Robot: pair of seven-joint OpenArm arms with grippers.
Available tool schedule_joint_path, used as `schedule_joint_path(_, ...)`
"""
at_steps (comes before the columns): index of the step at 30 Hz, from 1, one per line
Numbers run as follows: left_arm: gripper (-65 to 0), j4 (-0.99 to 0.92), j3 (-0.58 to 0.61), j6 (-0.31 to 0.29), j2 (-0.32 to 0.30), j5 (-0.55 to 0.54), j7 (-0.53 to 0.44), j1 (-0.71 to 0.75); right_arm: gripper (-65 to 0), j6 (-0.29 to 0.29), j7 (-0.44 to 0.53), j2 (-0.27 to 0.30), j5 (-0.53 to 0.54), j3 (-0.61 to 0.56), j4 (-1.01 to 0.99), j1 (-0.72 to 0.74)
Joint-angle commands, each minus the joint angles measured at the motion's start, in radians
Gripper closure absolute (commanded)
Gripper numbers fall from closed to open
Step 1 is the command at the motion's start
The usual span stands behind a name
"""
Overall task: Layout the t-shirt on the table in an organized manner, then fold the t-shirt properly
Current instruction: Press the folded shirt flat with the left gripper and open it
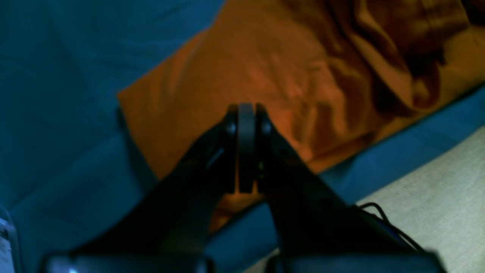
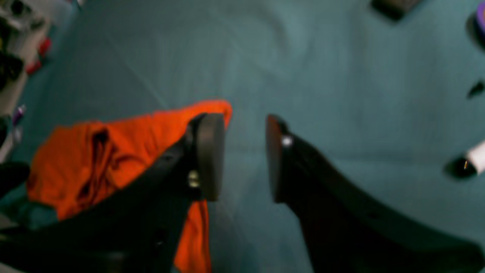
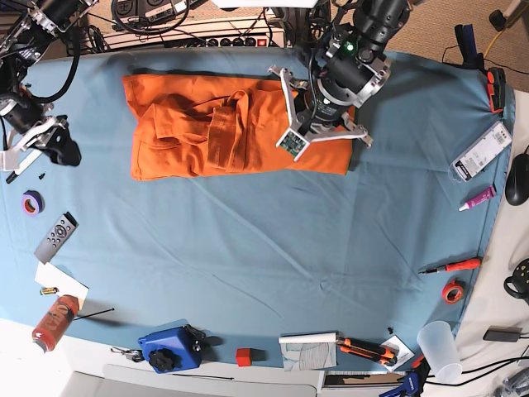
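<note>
T-shirt (image 3: 190,124) bright orange, folded, rumpled

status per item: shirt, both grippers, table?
t-shirt: partly folded, wrinkled, lying near the table's far edge.
left gripper: shut, nothing in it, over the t-shirt's edge.
right gripper: open, empty, off to the table's side.
table: blue cloth, clutter along edges.

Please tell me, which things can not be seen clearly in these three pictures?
- Left end effector: left wrist view is blurred; jaws look closed, but whether t-shirt cloth is pinched cannot be told.
- In the base view, the left arm covers the shirt's right end.
- Neck label: not found in any view.
- Right end effector: open in its wrist view; in the base view cut off at the left edge.
- Small items on the table: blurred in the right wrist view.
</note>
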Motion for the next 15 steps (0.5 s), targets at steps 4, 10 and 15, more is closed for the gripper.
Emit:
schedule_joint_path(4, 0.0, 0.021, 0.002, 0.004, 0.005, 0.0, -0.025, -0.002, -36.1, 0.001, 0.021, 0.028, 0.027, 0.008, 0.017, -0.02)
schedule_joint_path(10, 0.0, 0.021, 0.002, 0.004, 0.005, 0.0, -0.034, -0.002, -36.1, -0.001, 0.021, 0.003, 0.061, 0.007, 0.006, -0.024)
schedule_joint_path(15, 0.0, 0.021, 0.002, 0.004, 0.005, 0.0, -0.042, -0.002, -36.1, 0.001, 0.021, -0.011, 0.062, -0.058, -0.143, -0.024)
